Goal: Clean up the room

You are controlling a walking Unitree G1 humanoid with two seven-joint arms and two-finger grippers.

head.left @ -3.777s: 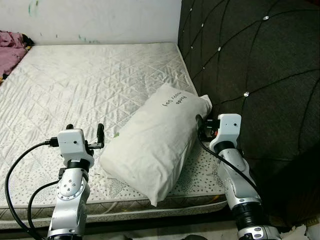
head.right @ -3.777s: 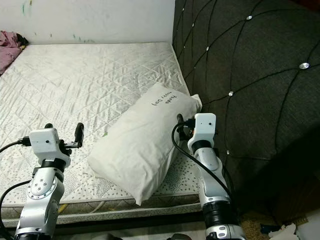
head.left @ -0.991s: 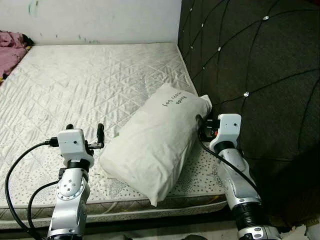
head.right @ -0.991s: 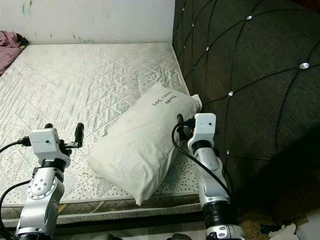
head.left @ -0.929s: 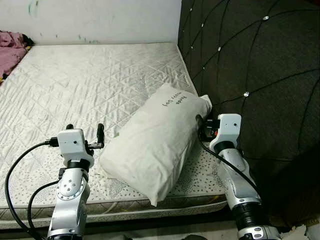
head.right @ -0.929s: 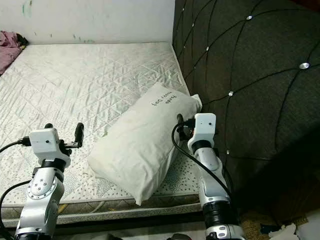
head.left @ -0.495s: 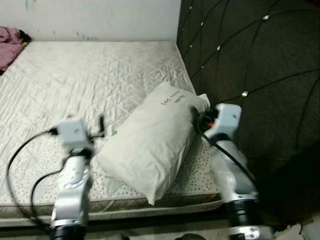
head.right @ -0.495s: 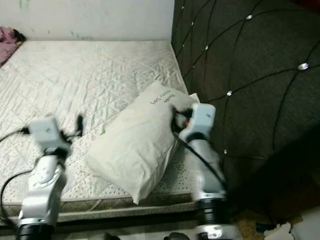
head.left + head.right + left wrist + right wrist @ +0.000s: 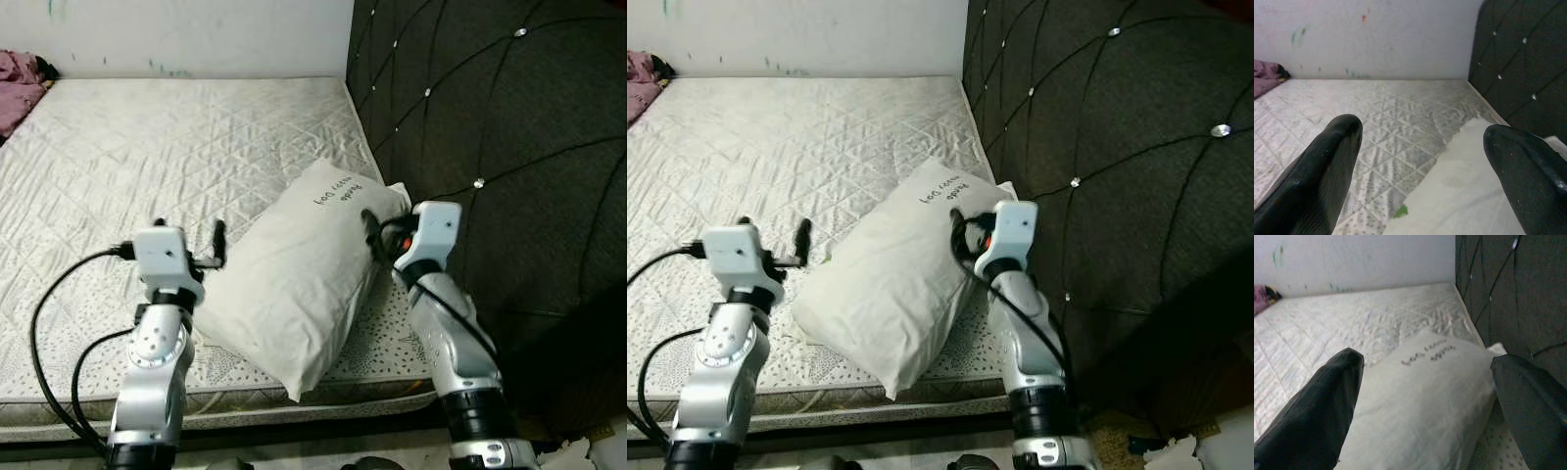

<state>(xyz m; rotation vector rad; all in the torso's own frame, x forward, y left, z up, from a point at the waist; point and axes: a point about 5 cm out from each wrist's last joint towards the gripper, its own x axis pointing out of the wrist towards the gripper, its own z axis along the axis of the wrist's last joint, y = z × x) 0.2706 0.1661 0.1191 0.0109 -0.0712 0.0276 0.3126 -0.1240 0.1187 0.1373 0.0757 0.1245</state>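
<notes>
We see a pink cloth [image 9: 18,86] at the far left edge of the bed [image 9: 147,147]. Our left hand [image 9: 189,235] hovers open just beside the pillow's near left side. The white pillow [image 9: 294,274] lies slantwise on the mattress by the dark tufted headboard [image 9: 490,117]. Our right hand [image 9: 1425,396] is open over the pillow's headboard end.

Left gripper [image 9: 1422,161] fingers spread wide over quilted mattress [image 9: 1391,105]. White pillow [image 9: 1469,191] lies below them, dark tufted headboard [image 9: 1523,63] beyond.
</notes>
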